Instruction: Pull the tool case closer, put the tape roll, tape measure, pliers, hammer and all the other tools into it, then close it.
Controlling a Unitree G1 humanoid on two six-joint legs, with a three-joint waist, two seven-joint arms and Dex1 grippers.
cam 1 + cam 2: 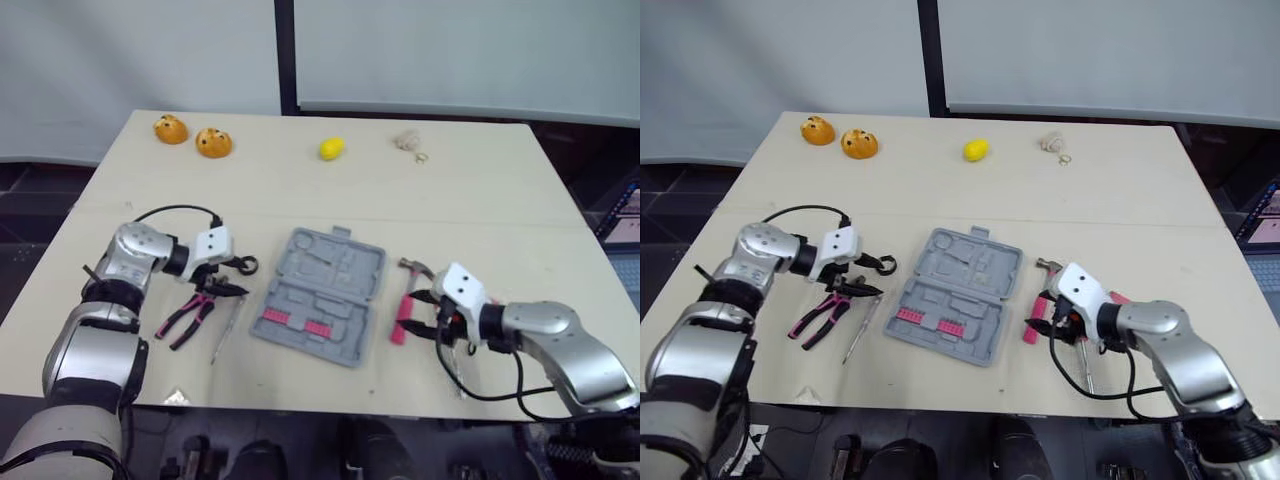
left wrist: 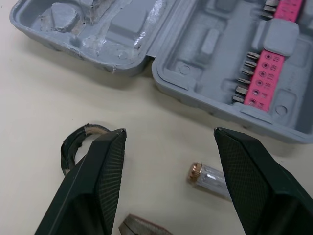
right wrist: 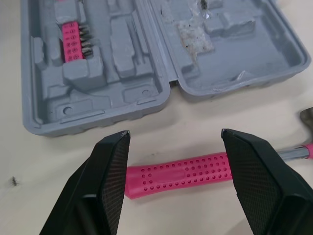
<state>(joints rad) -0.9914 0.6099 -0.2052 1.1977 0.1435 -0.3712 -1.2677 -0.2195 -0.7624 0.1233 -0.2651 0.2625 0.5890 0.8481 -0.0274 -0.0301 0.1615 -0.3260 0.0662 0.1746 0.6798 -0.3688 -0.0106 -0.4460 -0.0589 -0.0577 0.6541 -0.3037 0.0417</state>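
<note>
The grey tool case [image 1: 318, 295] lies open in the middle of the table, with a pink bit holder [image 3: 72, 40] in one half. My left gripper [image 1: 230, 278] is open just left of the case. A small black tape roll [image 2: 73, 144] lies by one of its fingers. The pink-and-black pliers [image 1: 188, 318] and a clear-handled screwdriver [image 2: 210, 177] lie beneath it. My right gripper [image 3: 175, 132] is open to the right of the case, and its fingers straddle the pink handle of the hammer [image 3: 178, 172] without gripping it.
Two orange toys [image 1: 171, 129] [image 1: 213, 143], a yellow lemon-like object [image 1: 332, 148] and a small beige item [image 1: 408, 141] sit along the far edge. A thin tool [image 1: 455, 372] lies under my right wrist near the front edge.
</note>
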